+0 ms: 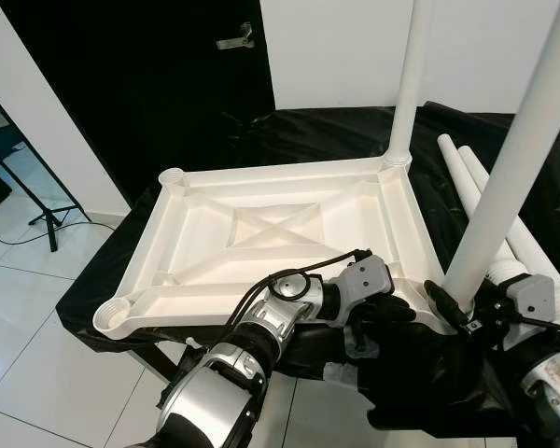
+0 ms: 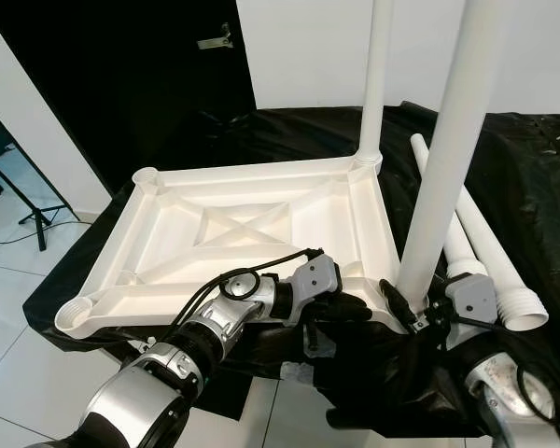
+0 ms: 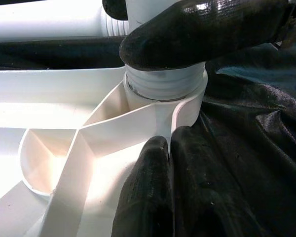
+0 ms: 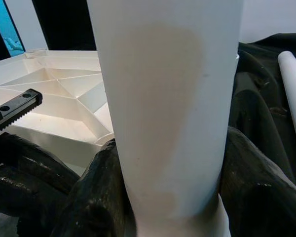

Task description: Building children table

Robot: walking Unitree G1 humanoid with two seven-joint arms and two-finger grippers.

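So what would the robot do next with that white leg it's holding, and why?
Probably keep twisting the leg down into the near corner socket. The right gripper is clamped round the leg's base, and thread ridges show above the socket's rim, so it looks not fully seated. The left gripper pinches the tabletop rim beside it, seemingly to steady it.

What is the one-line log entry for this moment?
right tool: shut on leg at near socket | left tool: pinching tabletop rim | far leg: upright
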